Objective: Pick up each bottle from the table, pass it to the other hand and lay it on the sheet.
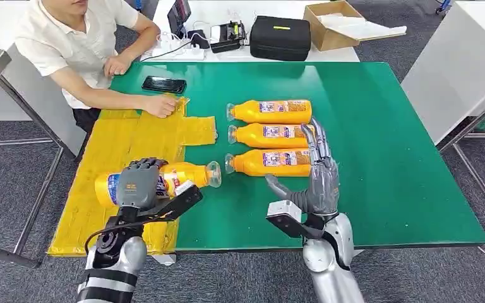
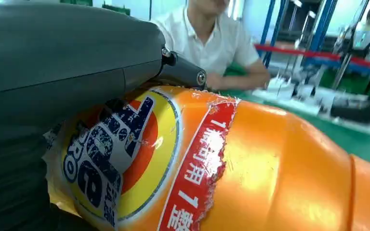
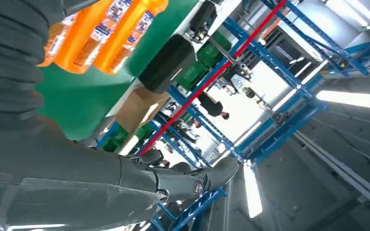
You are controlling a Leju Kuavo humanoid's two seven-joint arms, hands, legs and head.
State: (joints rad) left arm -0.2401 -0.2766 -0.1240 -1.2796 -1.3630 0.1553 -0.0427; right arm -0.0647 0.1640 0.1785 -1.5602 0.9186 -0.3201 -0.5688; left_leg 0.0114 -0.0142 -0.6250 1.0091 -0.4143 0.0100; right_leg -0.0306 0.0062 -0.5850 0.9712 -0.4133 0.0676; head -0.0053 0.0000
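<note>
Head view: left hand (image 1: 140, 184) grips the orange plastic bottle (image 1: 186, 175) above the yellow sheet (image 1: 117, 148), right hand (image 1: 319, 177) open; best lowered flat, then released

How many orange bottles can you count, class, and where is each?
4. Three lie side by side on the green table: far, middle and near. The fourth bottle is held by the left hand over the yellow sheet.

The left hand (image 1: 140, 183) holds a bottle (image 1: 164, 180) on its side above the yellow sheet (image 1: 126, 136). The right hand (image 1: 319, 177) is empty with fingers apart, near three bottles (image 1: 271, 136) on the green table (image 1: 385, 145).
</note>
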